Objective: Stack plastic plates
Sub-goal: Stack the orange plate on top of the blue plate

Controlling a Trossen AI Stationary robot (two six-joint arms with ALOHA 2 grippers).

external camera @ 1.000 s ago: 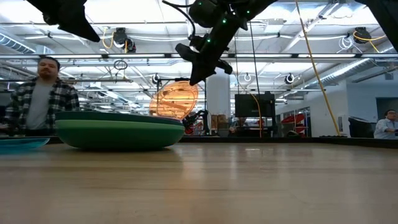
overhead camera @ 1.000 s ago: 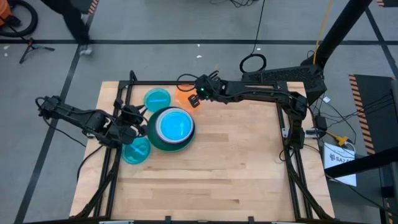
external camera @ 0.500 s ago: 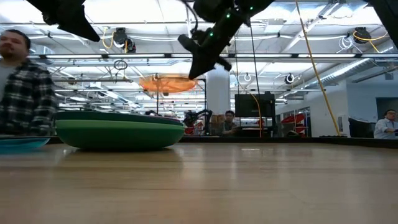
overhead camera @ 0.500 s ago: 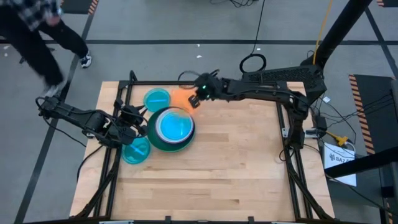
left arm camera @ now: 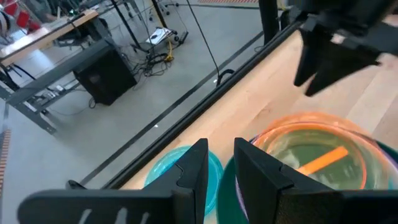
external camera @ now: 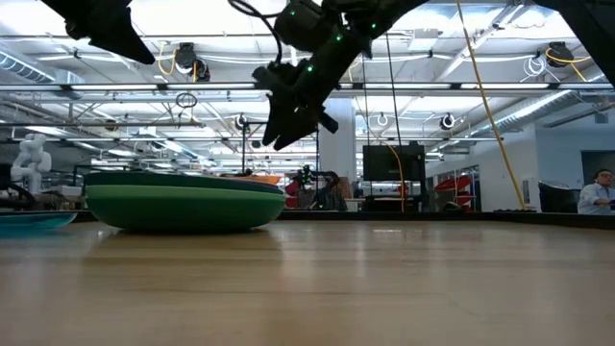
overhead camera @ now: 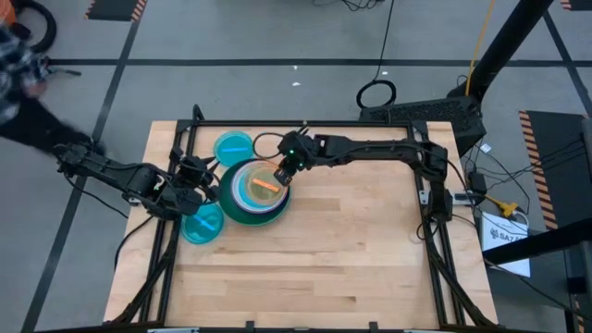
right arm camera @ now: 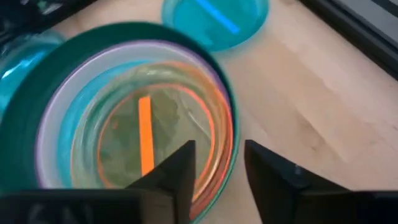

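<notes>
right pincer: hung released above the stack.
small translucent orange plastic plate: topped green stack.
left pincer: nearly closed, empty, beside stack.
risk: off-centre plate could slide.

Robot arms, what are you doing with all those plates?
The robot is stacking plastic plates. The right gripper hangs open just above the stack toward the left back of the table, with an orange plate lying on top. The left gripper waits at the stack's left side, open. Two blue plates lie loose on the table beside the stack.
</notes>
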